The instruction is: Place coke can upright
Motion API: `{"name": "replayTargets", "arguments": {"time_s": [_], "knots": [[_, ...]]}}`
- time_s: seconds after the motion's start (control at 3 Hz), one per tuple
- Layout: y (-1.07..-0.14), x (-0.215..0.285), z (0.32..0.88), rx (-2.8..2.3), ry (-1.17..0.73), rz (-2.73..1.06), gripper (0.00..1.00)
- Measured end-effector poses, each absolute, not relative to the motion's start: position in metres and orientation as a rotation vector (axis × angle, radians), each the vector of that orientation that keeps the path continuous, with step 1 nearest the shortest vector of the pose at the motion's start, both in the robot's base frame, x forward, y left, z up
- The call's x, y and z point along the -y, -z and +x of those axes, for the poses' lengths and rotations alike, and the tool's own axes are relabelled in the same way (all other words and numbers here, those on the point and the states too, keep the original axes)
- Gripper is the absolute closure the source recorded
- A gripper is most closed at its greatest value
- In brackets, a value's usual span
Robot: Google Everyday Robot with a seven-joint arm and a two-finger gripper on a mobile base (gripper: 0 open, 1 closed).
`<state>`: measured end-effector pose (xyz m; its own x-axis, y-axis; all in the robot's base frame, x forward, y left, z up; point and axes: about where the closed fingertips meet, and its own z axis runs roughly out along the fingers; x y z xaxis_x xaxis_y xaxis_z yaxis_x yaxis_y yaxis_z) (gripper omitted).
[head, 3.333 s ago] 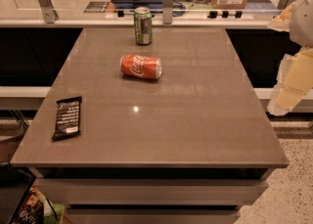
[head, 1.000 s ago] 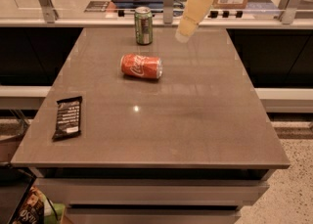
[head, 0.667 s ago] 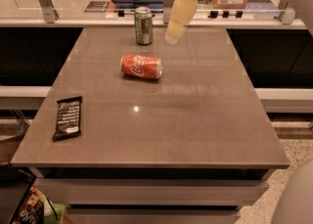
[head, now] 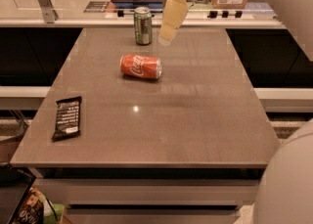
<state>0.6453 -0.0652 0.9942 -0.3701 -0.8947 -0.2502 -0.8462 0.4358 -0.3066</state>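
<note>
Brown tabletop (head: 195, 120), coke can (head: 141, 66) on its side; tool (head: 166, 36) aloft beside green can (head: 143, 25), its opening indiscernible.

- The desk (head: 205, 120) is a grey-brown slab with a smooth, faintly shiny top, seen from its near edge
- A coke can (head: 141, 66) lies on its side on the far half, a little left of the middle, its ends pointing left and right
- A green can (head: 143, 25) stands upright near the far edge, behind the coke can and apart from it
- A dark snack wrapper (head: 67, 117) lies flat near the left edge, well apart from both cans
- The pincer (head: 167, 36) hangs over the far part of the desk, just right of the green can
</note>
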Motion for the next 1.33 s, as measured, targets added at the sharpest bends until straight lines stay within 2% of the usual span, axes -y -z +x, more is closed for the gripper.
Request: {"name": "replayTargets", "arguments": {"time_s": [0.33,1.33], "knots": [[-0.999,0.064,0.652,-2.301,0.169,-1.500,0.00],[-0.924,-0.009,0.667,-2.262,-0.090,-1.694,0.00]]}}
